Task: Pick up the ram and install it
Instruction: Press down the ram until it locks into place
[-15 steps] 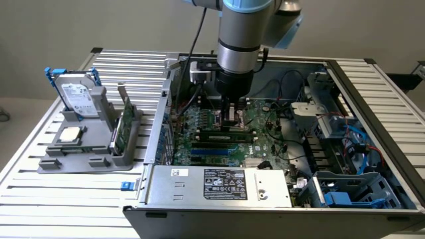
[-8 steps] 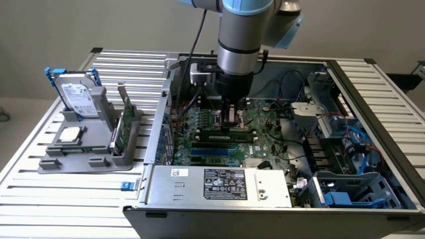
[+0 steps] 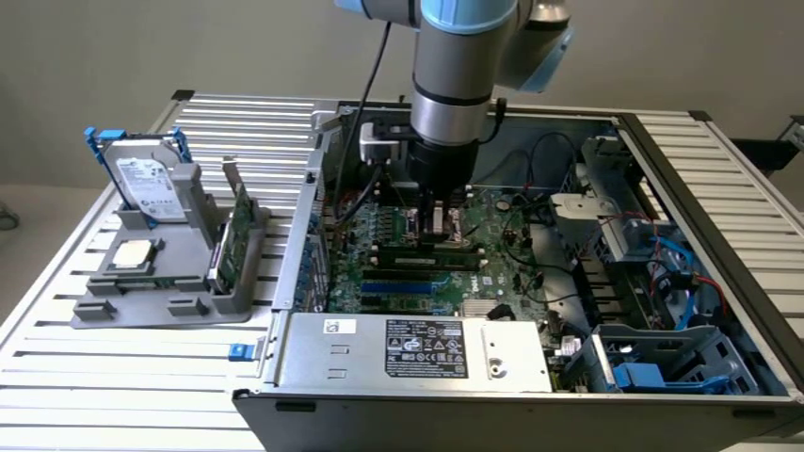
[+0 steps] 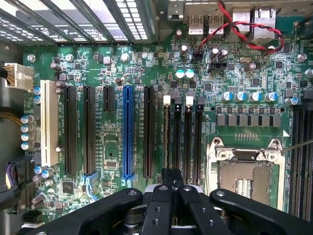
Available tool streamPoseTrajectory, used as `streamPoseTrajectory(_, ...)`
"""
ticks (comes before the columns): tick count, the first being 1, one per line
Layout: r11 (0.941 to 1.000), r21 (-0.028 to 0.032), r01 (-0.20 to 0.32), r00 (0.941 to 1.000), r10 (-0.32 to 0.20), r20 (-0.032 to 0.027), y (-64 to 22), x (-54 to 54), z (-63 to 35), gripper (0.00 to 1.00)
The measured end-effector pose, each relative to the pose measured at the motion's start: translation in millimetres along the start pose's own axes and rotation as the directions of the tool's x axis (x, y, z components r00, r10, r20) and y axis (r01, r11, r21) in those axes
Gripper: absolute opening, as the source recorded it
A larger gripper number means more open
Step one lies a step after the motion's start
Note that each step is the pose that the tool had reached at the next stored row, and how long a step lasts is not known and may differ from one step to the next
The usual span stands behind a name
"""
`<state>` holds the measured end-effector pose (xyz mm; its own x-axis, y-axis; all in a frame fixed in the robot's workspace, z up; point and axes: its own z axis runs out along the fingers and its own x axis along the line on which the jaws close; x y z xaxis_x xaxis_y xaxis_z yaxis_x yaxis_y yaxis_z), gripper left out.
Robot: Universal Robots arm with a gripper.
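Exterior view: a slatted worktop (image 3: 113, 377) carries an open case (image 3: 528, 377). Inside it lies the motherboard (image 3: 415, 254), with the arm (image 3: 458, 85) reaching down over it. On that board, the ram (image 3: 434, 252) sits in a slot just below the pincer (image 3: 440, 221), which is fully closed and grips nothing.

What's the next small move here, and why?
Probably a slow, straight push toward the board. The gripper is shut and lined up with the memory slots beside the empty CPU socket. The ram is already in a slot, so keep it gentle.
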<state>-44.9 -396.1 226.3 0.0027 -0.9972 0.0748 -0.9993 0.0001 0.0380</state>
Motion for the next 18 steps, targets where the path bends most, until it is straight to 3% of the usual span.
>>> streamPoseTrajectory(6,1.0000,0.0003,0.000,1.0000,0.000,0.0007,-0.1,-0.2,1.8,0.11)
streamPoseTrajectory(7,1.0000,0.0013,0.000,1.0000,0.000,0.0030,-0.1,-0.4,0.1,0.11)
streamPoseTrajectory(11,1.0000,0.0003,0.000,1.0000,0.000,0.0011,0.6,1.1,-15.9,0.11)
streamPoseTrajectory(18,1.0000,-0.0010,0.000,1.0000,0.000,0.0009,-1.8,1.9,-27.2,0.11)
